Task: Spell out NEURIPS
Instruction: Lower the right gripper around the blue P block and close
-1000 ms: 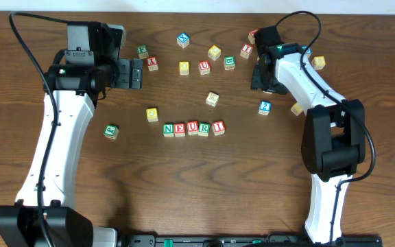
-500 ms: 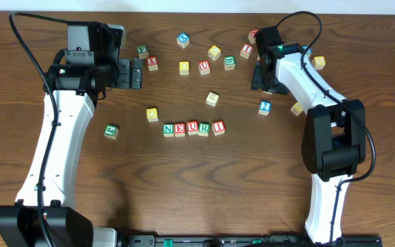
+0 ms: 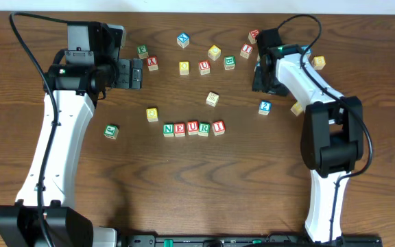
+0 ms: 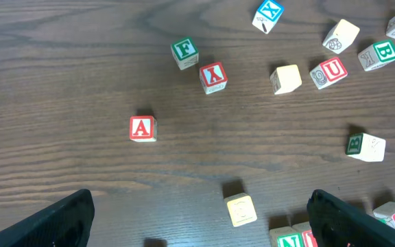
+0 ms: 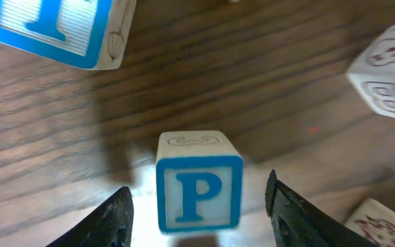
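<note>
The right gripper [image 5: 199,206] hangs over the far right part of the brown wooden worktop [image 3: 204,185]. Its two dark fingers [image 5: 115,216] are partly open and stand on either side of a small wooden cube with a blue letter P [image 5: 199,189]. A strip of bare wood shows between each finger and this cube, so the fingers do not touch it and the gripper has hold of nothing. The cube stands upright on the worktop, with the P turned toward the wrist camera. In the overhead view the gripper hides it.

Near the middle of the worktop lies a row of five small wooden letter cubes [image 3: 193,127]. They sit side by side and read N, E, U, R, I from left to right; the N is green and the I is red. A yellow-faced wooden cube [image 3: 152,114] lies near the left end of the row, a little toward the far edge and apart from it. I cannot read its letter.

The left gripper [image 3: 136,73] is over the far left part of the worktop, with its fingers spread wide and nothing held. A wooden cube with a red letter Y [image 4: 142,128] lies just beside it. More loose letter cubes are scattered along the far edge.
</note>
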